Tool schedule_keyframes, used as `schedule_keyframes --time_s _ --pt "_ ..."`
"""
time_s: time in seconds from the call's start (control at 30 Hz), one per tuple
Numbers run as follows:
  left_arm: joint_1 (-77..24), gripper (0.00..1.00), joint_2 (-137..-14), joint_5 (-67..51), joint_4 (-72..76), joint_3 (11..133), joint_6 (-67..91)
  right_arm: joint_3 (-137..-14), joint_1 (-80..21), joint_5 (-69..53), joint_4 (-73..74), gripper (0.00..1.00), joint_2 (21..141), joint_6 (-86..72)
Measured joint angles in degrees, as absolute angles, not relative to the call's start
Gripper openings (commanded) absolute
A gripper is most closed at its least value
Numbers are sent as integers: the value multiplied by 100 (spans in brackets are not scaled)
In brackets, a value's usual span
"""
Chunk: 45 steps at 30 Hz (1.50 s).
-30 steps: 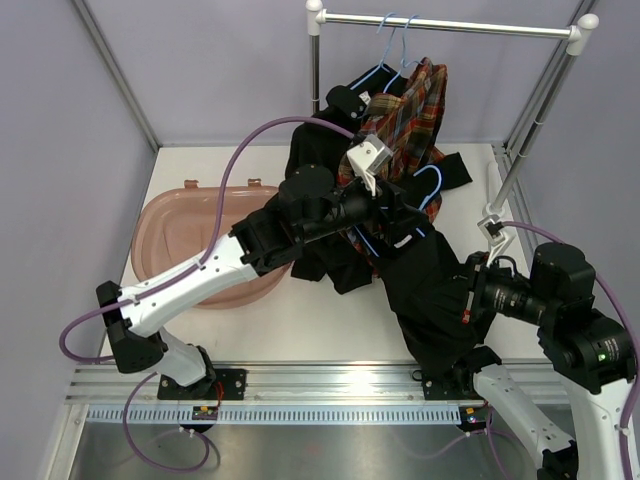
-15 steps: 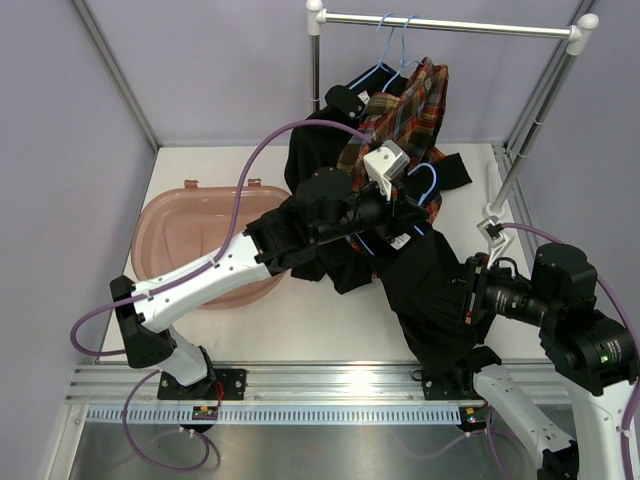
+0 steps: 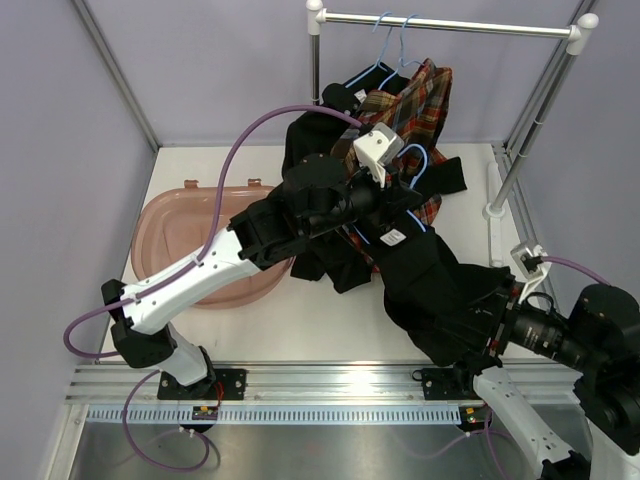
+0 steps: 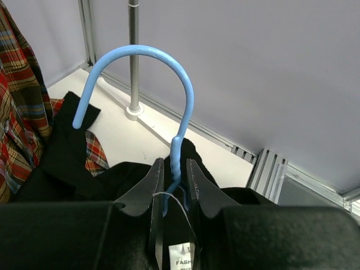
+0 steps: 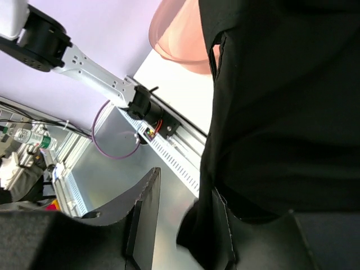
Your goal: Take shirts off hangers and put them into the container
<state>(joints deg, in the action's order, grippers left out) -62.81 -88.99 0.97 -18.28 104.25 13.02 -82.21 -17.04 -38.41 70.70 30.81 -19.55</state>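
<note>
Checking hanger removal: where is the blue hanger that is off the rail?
The blue hanger is pinched at its neck by the left gripper; from above it sits right of centre over a black shirt, beside the plaid shirt.

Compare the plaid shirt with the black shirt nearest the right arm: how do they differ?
Plaid shirt hangs by the rail; black shirt sprawls on the table. Plaid is red-orange-blue checked; black is plain. Black's hanger is off the rail, pinched in the left gripper; plaid's seems hooked on it. Neither is in the tub.
</note>
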Motion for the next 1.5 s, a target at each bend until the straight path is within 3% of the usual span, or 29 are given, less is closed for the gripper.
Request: schedule_keyframes --time_s 0.3,0.5,0.93,0.97,1.03,1.07,1.1,1.17,1.23,1.27,1.3,1.37,1.4,1.5 --pt "-6311 0 -8965 110 -2141 10606 1138 -8184 -1704 -3459 7273 34 2598 -1949" --pt "-6311 0 -9011 106 -2220 10639 1096 -8071 -1704 -3188 7312 0 2377 -1931" --pt "-6309 0 -9109 -158 -2617 11002 1079 -7905 -1704 -2626 7120 0 1817 -2047" --pt "-6309 0 -9111 -187 -2655 11037 1081 -7905 -1704 -2611 7100 6 1787 -2060" --pt "-6309 0 -9113 -246 -2707 11089 1081 -7905 -1704 -2604 7063 5 1743 -2075" --pt "-6309 0 -9113 -270 -2724 11104 1081 -7905 -1704 -2596 7052 12 1726 -2080" --pt "-6309 0 -9113 -290 -2751 11126 1081 -7905 -1704 -2589 7041 11 1704 -2088" --pt "-6309 0 -9113 -322 -2775 11159 1081 -7902 -1704 -2545 7006 0 1645 -2078" --pt "-6309 0 -9113 -357 -2779 11168 1092 -7898 -1704 -2495 6976 0 1586 -2082" --pt "-6309 0 -9113 -388 -2781 11168 1098 -7889 -1704 -2486 6969 4 1557 -2084" --pt "-6309 0 -9113 -405 -2781 11168 1100 -7878 -1704 -2473 6967 20 1540 -2084" --pt "-6300 0 -9113 -360 -2779 11170 1074 -7874 -1704 -2456 6991 30 1529 -2117" --pt "-6243 0 -9113 -250 -2770 11181 1039 -7874 -1704 -2460 7078 41 1505 -2130" --pt "-5933 0 -9113 51 -2711 11262 996 -7876 -1721 -2469 7402 32 1308 -2163"
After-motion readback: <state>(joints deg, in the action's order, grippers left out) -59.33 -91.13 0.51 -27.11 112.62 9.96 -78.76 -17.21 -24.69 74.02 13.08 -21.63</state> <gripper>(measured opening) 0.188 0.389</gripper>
